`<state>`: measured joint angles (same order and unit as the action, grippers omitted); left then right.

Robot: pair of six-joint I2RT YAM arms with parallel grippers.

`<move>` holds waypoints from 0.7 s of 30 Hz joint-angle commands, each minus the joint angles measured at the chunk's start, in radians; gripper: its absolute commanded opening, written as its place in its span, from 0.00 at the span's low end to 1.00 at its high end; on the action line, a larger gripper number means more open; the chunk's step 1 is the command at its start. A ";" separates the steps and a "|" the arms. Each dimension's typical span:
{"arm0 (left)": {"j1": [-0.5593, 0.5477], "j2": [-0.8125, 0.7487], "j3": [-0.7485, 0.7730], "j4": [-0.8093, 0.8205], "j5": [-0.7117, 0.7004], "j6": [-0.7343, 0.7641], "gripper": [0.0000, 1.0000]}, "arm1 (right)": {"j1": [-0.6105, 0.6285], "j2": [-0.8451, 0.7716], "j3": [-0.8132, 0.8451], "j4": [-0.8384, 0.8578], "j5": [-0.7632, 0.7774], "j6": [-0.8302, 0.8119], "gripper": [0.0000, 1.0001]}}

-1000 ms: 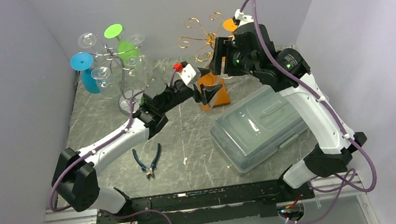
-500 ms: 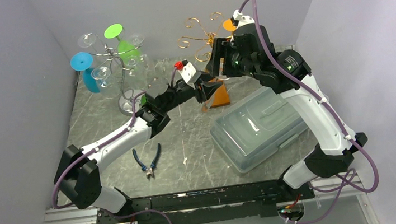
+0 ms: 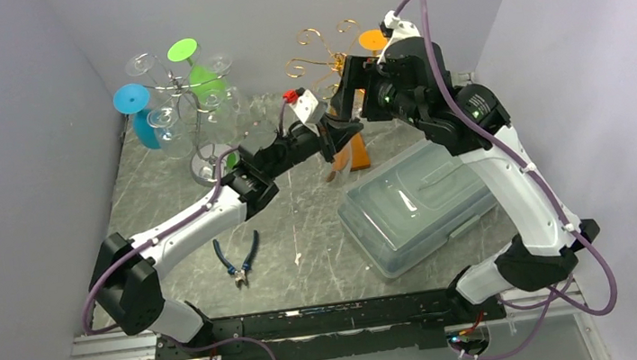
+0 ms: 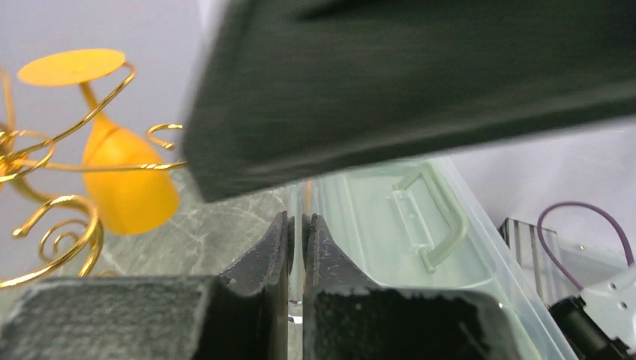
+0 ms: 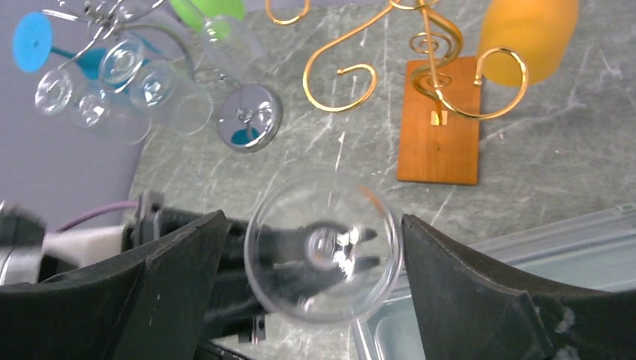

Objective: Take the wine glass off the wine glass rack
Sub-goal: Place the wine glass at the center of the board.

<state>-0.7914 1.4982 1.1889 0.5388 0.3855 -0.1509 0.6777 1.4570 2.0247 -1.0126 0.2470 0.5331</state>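
The left gripper (image 4: 296, 225) pinches the thin stem of a clear wine glass (image 5: 322, 259), held off the gold rack (image 5: 352, 75) above the worktop (image 3: 302, 227), while the right gripper (image 5: 315, 220) stands wide open around it. With only 1 narrow grip on smooth glass, it could swing or slip toward the plastic container (image 3: 417, 205); a nudge from either right finger would do it.

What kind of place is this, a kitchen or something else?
Probably a robotics test cell: plain walls box in a table, with unrelated props on it, a gold glass rack, pliers and a lidded plastic bin.
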 commanded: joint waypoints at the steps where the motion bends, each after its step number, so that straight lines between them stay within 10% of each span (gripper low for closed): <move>1: 0.003 -0.069 0.024 -0.023 -0.191 -0.107 0.00 | 0.013 -0.093 -0.053 0.136 -0.049 0.005 0.97; 21: 0.002 -0.251 0.441 -0.987 -0.931 -0.740 0.00 | 0.014 -0.505 -0.675 0.780 -0.135 0.000 1.00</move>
<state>-0.7891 1.2858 1.5211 -0.2119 -0.3374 -0.6529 0.6891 0.9890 1.4128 -0.4088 0.1497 0.5312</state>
